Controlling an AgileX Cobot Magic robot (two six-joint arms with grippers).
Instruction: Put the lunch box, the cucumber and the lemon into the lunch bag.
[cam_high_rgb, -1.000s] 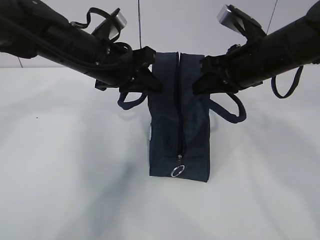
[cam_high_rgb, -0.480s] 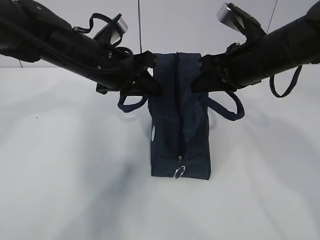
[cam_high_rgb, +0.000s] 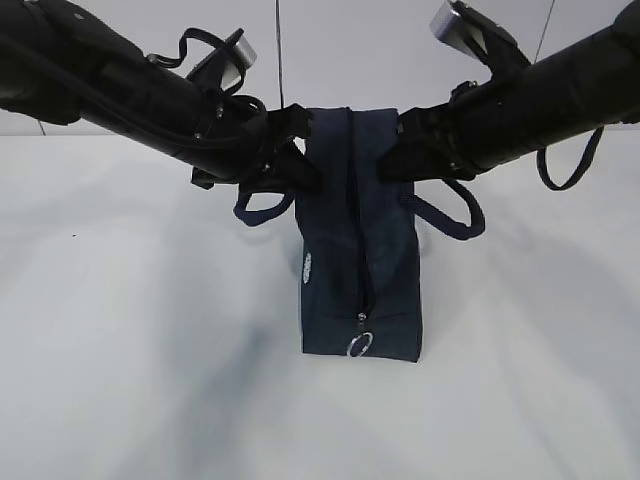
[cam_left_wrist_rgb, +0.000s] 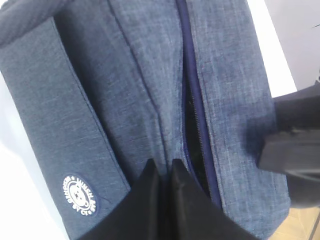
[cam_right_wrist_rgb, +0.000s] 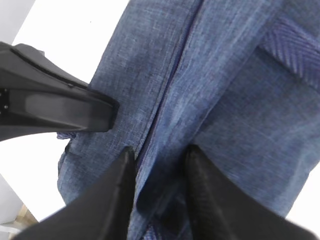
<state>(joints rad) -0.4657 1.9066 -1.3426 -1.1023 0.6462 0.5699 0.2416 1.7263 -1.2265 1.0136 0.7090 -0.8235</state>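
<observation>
While the lunch bag (cam_high_rgb: 360, 250) is standing upright in the middle of the white table (cam_high_rgb: 130, 380), both arms are meeting at its top edge. Starting on the left, the left gripper (cam_high_rgb: 296, 168) is coming in at a slant from the upper left corner and is pinching the top fabric on its side of the zipper; in the left wrist view its fingers (cam_left_wrist_rgb: 150, 200) are pressing tight together with a fold of the blue cloth (cam_left_wrist_rgb: 145, 105) caught between them, so it's clenched on the bag. One loop handle (cam_high_rgb: 262, 205) is hanging just under that arm. A round white logo patch (cam_left_wrist_rgb: 78, 195) is showing on the bag's side. Down the middle, the zipper (cam_high_rgb: 355, 220) is running from the top towards the near end, where the metal ring pull (cam_high_rgb: 359, 344) is dangling near the table. Over on the right, the right gripper (cam_high_rgb: 398, 148) is sitting at the top edge too, but in the right wrist view its fingers (cam_right_wrist_rgb: 202, 195) are standing apart with the fabric bunching loosely between them, so it's looking released rather than squeezing. The second handle (cam_high_rgb: 448, 212) is drooping below that arm.
</observation>
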